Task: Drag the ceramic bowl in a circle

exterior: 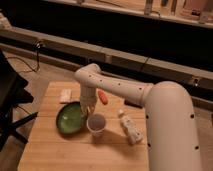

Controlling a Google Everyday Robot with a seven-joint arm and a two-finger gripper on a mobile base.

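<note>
The ceramic bowl is a wide, shallow, glossy green bowl on the left half of the wooden table. My white arm reaches in from the right and bends down over the bowl's right rim. My gripper sits at that rim, between the bowl and the small translucent whitish cup, which stands just right of the bowl.
An orange carrot-like item lies behind the cup. A pale wrapped packet lies behind the bowl. A white bottle-like object lies on its side to the right. A dark chair stands left of the table.
</note>
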